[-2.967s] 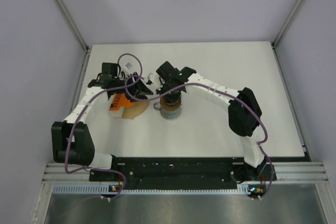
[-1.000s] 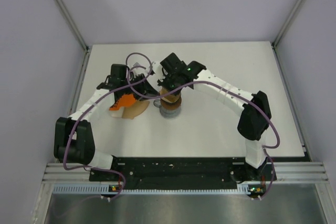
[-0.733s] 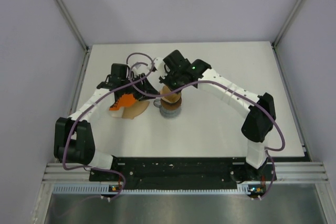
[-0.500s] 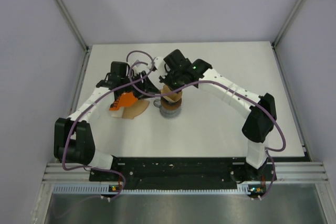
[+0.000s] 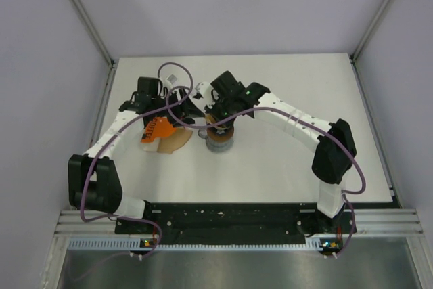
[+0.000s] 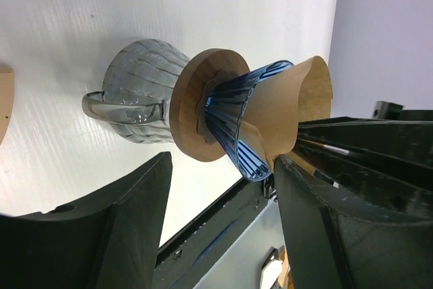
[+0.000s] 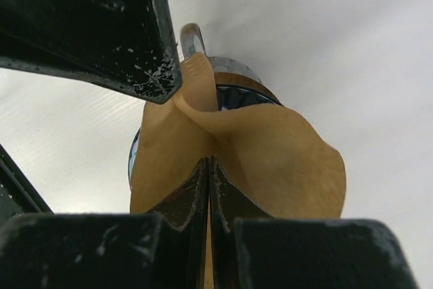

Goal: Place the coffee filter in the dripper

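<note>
Nearly done, by my reading: the coffee filter [image 6: 298, 109] sits with its lower part inside the blue dripper [image 6: 233, 123], which stands on a wooden ring [image 6: 193, 109] atop the grey mug [image 6: 139, 96]. The paper is not seated, though. Its rim is folded inward and stands well above the dripper's edge. The right gripper [image 7: 208, 174] has its 2 fingers shut together and pushed into the paper's opening. The left gripper [image 6: 223, 167] is spread wide beside the mug, holding nothing. What is left, I judge, is to press the cone down against the ribs and pull clear.
</note>
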